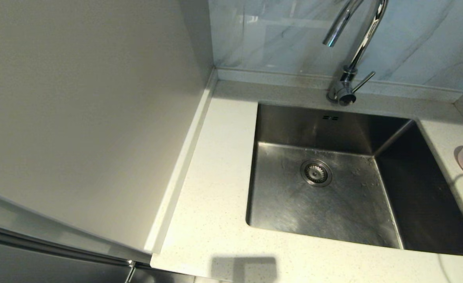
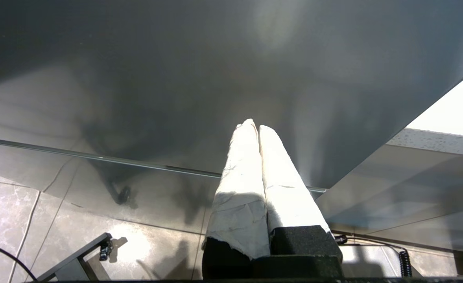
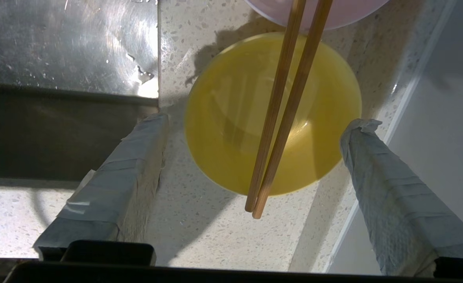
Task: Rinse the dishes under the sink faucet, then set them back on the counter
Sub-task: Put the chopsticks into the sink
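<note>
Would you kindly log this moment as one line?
right gripper open above yellow bowl | chopsticks across bowl | left gripper shut, idle

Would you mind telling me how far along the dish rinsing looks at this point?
The sink holds no dishes and no water runs from the faucet, though droplets dot the steel. The open right gripper hangs over the yellow bowl, with the chopsticks across it and the pink bowl on the counter. The shut left gripper is parked below. Whether rinsing is finished or still ahead is unclear.
</note>
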